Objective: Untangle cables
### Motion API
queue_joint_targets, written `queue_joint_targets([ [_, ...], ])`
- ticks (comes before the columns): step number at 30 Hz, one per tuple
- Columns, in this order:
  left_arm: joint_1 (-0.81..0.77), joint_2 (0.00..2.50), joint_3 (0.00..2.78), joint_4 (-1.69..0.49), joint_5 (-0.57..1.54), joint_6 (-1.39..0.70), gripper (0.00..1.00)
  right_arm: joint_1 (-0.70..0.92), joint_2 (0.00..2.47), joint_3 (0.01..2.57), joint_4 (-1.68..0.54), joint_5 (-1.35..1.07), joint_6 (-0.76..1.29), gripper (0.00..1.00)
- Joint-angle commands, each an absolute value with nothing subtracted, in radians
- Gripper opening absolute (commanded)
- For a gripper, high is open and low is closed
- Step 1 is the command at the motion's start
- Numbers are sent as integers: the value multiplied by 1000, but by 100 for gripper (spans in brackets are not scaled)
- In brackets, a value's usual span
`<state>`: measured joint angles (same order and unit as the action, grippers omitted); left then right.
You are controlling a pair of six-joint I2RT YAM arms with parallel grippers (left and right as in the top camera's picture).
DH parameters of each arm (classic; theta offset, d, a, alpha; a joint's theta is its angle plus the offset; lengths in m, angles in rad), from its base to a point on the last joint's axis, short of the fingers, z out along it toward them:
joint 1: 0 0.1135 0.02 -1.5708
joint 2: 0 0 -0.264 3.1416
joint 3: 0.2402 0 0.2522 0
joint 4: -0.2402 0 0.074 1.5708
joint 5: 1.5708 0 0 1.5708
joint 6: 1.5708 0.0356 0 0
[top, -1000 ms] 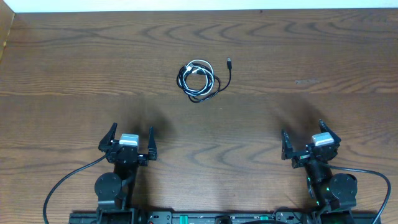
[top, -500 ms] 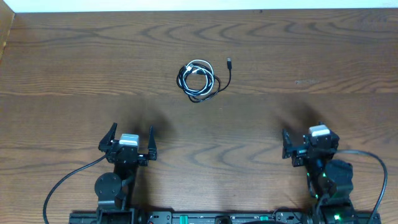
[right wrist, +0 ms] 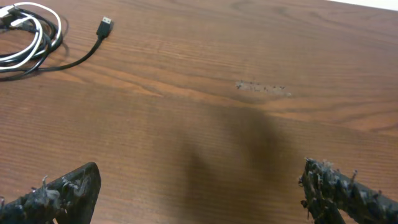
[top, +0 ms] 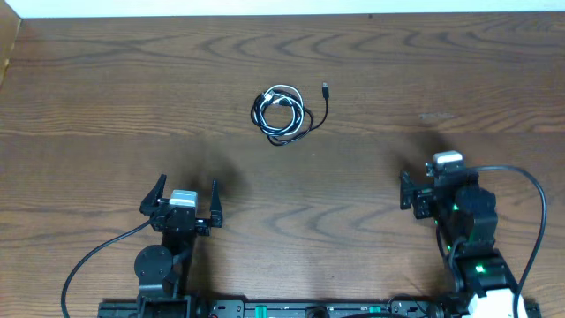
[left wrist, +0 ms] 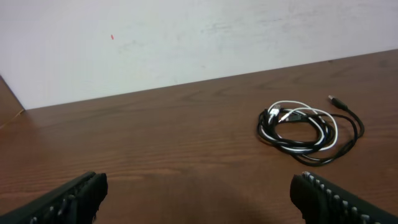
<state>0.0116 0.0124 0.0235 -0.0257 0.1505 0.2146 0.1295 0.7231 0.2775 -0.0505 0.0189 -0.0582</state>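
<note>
Your right gripper (top: pixel 431 187) has moved forward since a second ago, closer to the cables (top: pixel 282 113) but well apart from them, with its jaws spread wide. Your left gripper (top: pixel 186 189) has not moved, and its jaws are also wide open. The black and white cables lie where they were, coiled together on the table (top: pixel 106 88), the black plug (top: pixel 325 87) just right of the coil.

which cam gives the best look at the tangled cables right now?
Left wrist: the cables sit whole in frame, close, black and white strands easy to tell apart. Overhead shows the whole bundle too, but small. Right wrist cuts it off at the top-left edge: some loops plus the black plug.
</note>
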Motion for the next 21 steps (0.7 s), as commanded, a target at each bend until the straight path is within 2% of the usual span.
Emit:
queue_joint_targets([
  [1,16,12,4,-58,145,228,99,133,770,339,-48,20,-50,99],
  [21,16,12,4,-58,145,228,99,133,784,355,4,-44,-38,99],
])
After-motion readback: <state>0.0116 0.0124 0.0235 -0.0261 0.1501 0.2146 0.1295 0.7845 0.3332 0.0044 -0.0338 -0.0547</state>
